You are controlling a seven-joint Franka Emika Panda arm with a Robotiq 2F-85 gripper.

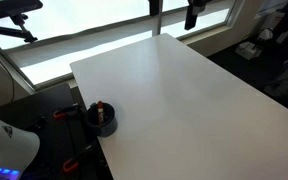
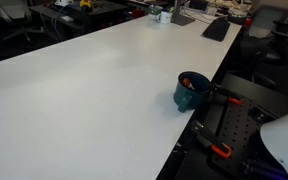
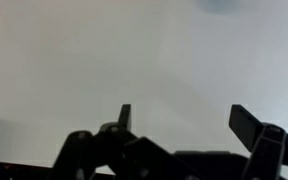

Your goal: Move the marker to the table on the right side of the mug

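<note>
One marker (image 2: pixel 187 87) is standing inside the dark blue-grey mug (image 2: pixel 185 101) near the worktop (image 2: pixel 84 90) edge; the hand (image 3: pixel 182 112) is hanging wide open.

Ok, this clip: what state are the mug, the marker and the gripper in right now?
mug: upright near the edge of the table, holding the marker.
marker: inside the mug, reddish end showing, not yet on the table.
gripper: open, empty, over bare tabletop in the wrist view.
</note>
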